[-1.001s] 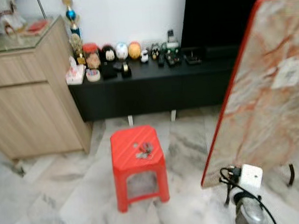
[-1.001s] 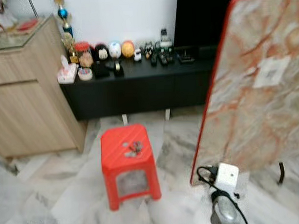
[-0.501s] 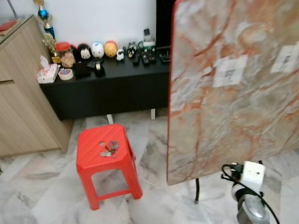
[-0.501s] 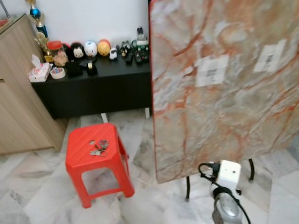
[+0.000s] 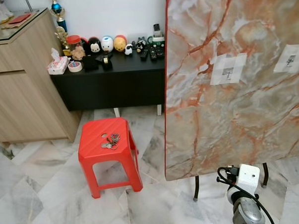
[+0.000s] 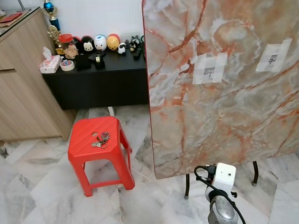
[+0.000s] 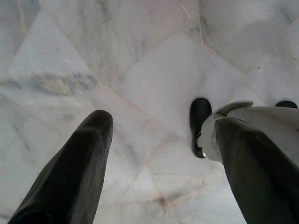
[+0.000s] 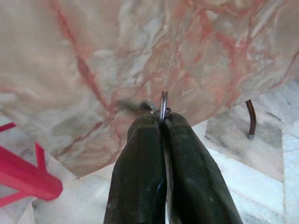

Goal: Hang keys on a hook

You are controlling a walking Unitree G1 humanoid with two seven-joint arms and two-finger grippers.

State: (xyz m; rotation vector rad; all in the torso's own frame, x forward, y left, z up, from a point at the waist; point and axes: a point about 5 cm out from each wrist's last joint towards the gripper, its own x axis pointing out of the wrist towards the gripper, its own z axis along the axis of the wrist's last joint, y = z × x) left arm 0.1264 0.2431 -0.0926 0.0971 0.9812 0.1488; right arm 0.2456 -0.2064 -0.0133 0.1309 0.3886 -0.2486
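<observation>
A bunch of keys [image 5: 110,141] lies on top of a red plastic stool [image 5: 107,154]. To its right a folded marble-patterned table top [image 5: 237,83] stands upright, with two white patches that each carry a small hook [image 5: 228,69] [image 5: 291,57]. In the right wrist view my right gripper [image 8: 162,122] is shut on a metal key ring [image 8: 163,103] that sticks out between the fingertips, facing the marble board. My right arm [image 5: 245,214] shows low at the right. My left gripper [image 7: 159,154] hangs open over the floor.
A black low cabinet [image 5: 113,81] along the wall carries small figurines and remotes. A wooden sideboard [image 5: 24,82] stands at the left. The table's metal legs [image 5: 196,188] reach the marble floor [image 5: 39,196]. My black foot [image 7: 200,125] shows under the left gripper.
The whole picture has shifted and sharpened, so the camera has moved: stool and board sit slightly higher than half a second ago. The things themselves have not moved.
</observation>
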